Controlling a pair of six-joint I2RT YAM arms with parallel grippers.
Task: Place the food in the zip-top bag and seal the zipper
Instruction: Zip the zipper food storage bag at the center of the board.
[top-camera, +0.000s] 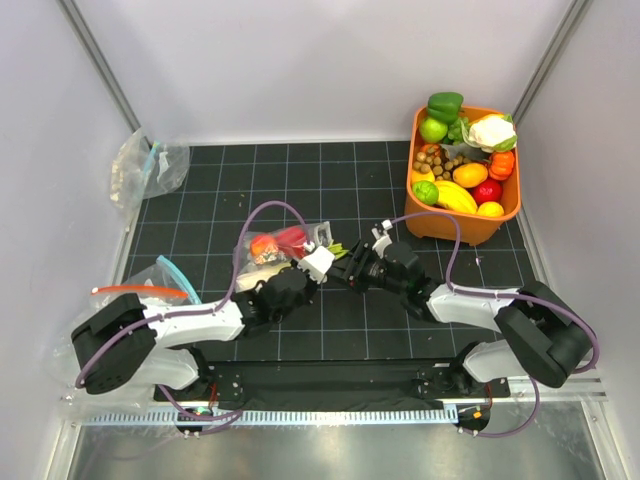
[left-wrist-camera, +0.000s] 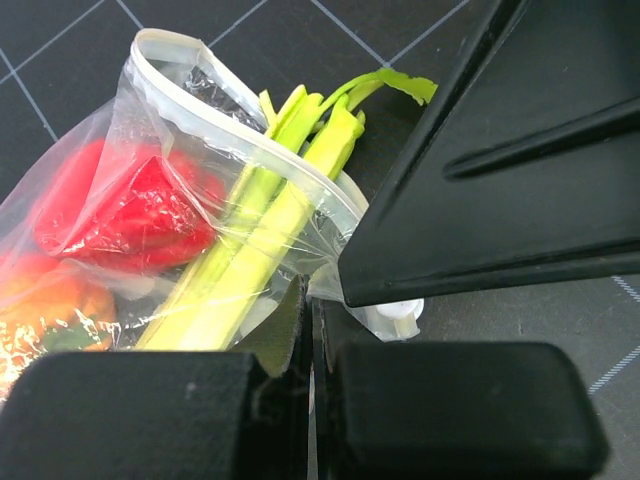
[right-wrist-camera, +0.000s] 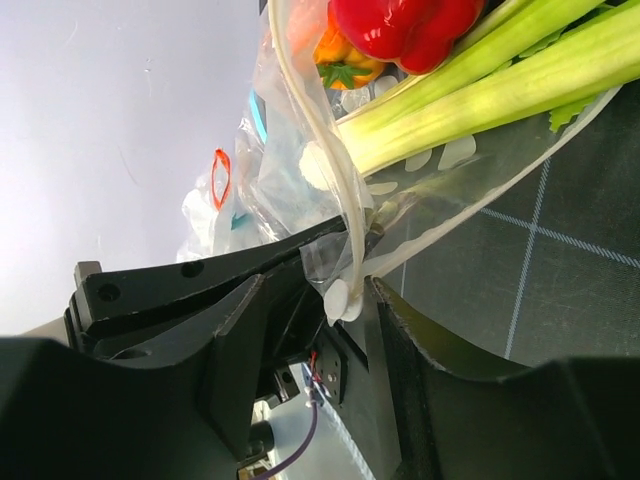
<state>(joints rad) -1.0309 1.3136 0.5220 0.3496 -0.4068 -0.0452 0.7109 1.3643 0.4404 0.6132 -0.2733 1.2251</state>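
Note:
The dotted zip-top bag lies mid-table with its mouth open. It holds a red toy vegetable, an orange one and the celery, whose leafy end sticks out of the mouth. My left gripper is shut on the bag's film just below the mouth corner. My right gripper faces it; its fingers stand narrowly apart around the zipper's end, where a white tab rests against one finger. The celery and red toy show through the bag.
An orange basket of toy produce stands at the back right. A clear bag with a teal strip lies at the far left, and another with a red-orange strip lies by the left arm. White walls enclose the table.

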